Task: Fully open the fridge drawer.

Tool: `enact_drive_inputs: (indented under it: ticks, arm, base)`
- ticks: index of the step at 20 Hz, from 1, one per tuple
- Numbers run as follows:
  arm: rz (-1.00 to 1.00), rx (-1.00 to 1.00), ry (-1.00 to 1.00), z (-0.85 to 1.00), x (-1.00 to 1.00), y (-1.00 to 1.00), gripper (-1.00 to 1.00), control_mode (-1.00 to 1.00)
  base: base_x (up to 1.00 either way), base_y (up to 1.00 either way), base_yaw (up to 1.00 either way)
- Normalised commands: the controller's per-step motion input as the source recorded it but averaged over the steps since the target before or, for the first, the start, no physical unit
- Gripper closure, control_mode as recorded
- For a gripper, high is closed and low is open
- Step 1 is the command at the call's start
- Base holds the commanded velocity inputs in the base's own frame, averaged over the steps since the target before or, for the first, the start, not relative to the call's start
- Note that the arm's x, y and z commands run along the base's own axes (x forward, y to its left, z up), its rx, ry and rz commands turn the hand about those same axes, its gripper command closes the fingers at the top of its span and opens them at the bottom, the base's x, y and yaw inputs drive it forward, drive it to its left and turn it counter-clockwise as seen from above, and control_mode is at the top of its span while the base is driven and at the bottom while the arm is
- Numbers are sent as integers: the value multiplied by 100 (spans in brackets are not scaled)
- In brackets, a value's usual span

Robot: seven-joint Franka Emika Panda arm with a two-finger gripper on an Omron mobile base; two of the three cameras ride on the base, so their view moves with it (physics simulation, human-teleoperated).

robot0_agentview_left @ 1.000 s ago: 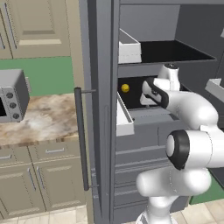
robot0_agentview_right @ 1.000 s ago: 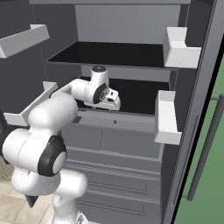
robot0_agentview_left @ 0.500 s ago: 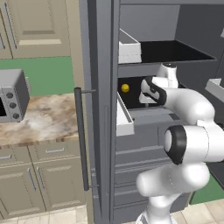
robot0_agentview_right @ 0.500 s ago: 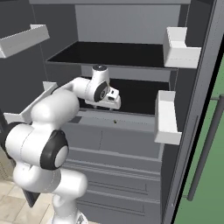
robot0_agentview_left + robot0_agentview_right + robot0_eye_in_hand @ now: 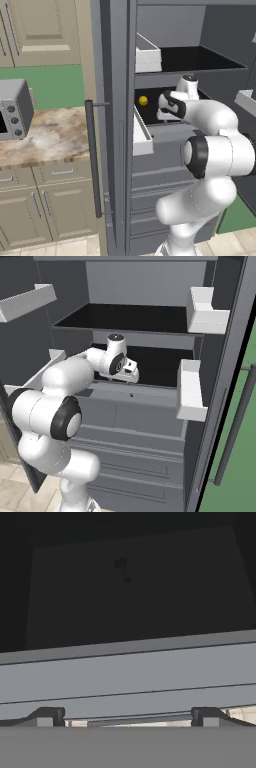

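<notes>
The fridge drawer (image 5: pixel 169 131) is the grey one below the two black shelves. It has a flat grey front rim (image 5: pixel 134 392). It stands partly pulled out. My gripper (image 5: pixel 167 109) hangs just over the rim's inner edge, left of the middle (image 5: pixel 131 374). In the hand view the rim (image 5: pixel 128 672) runs across, just beyond my two fingertips (image 5: pixel 48 716). They stand wide apart, so the gripper (image 5: pixel 128 717) is open with nothing between the fingers. A small yellow object (image 5: pixel 143 100) lies on the lower black shelf, at its left.
Above is the upper black shelf, with a boxy white door bin beside it. The open fridge door with its long handle (image 5: pixel 93 160) stands to the left, with a counter and toaster oven (image 5: pixel 12 110) beyond. Another door handle (image 5: pixel 235 426) is at the right.
The hand has shifted only slightly over the rim. The drawer has not visibly moved.
</notes>
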Motion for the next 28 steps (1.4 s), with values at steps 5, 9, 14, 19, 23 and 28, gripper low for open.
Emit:
enact_drive_inputs:
  ticks: [5,9,14,19,23,28]
  arm:
    - [-2,3,-3,-27,25,0,-100,-100]
    - [-1,2,0,-27,29,0,-100,-100]
    - [-1,2,-3,-26,22,0,-100,-100]
    - [-1,0,-2,-29,5,0,-100,-100]
    - [0,0,0,-46,-4,-7,-100,-100]
    - [-1,2,0,-23,-17,-27,-100,-100]
  base:
    - [0,0,0]
    - [0,0,0]
    - [0,0,0]
    - [0,0,0]
    - [0,0,0]
    - [0,0,0]
